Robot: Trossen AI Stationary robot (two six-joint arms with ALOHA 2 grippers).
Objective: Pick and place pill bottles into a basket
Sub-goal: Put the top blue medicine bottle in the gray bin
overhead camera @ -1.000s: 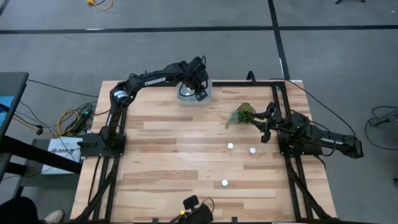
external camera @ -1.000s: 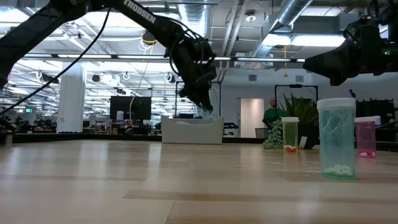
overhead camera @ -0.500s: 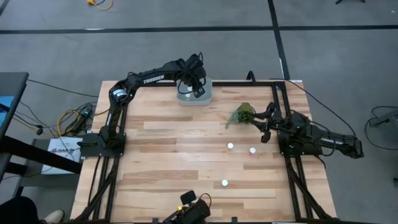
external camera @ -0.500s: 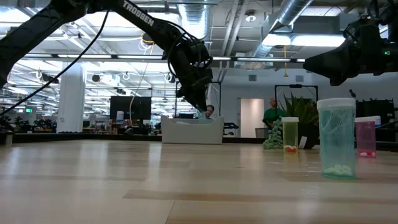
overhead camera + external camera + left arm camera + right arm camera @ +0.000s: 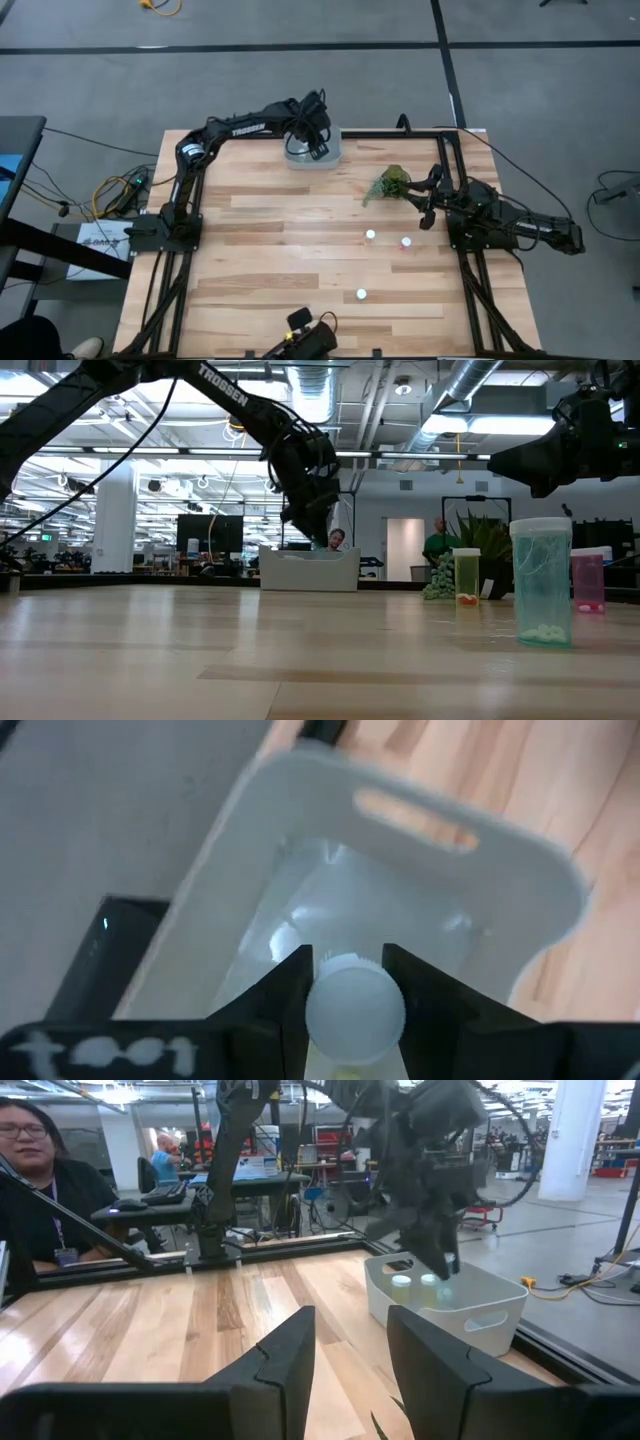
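Note:
The basket (image 5: 332, 157) stands at the table's far edge; it also shows in the low view (image 5: 310, 570) and the right wrist view (image 5: 470, 1315). My left gripper (image 5: 312, 143) hangs over it, shut on a pill bottle (image 5: 352, 1010). Two more bottles (image 5: 401, 1285) stand inside the basket. Three bottles stand on the table: one (image 5: 370, 235) mid-table, a reddish one (image 5: 406, 241) beside it, and one (image 5: 360, 294) nearer the front. My right gripper (image 5: 350, 1350) waits at the table's right edge, open and with nothing between its fingers. My left gripper pinches the pill bottle between its two fingers, at the sides of the white cap (image 5: 352, 990). The fingers slant down into the basket from the left side. The cap faces back along the fingers. The bottle hangs above the basket's inside, clear of its floor (image 5: 330, 890).
A small green plant (image 5: 388, 183) lies right of the basket, close to my right gripper. A black metal frame (image 5: 400, 134) runs along the table's far and side edges. People show in the room beyond the table (image 5: 45, 1180).

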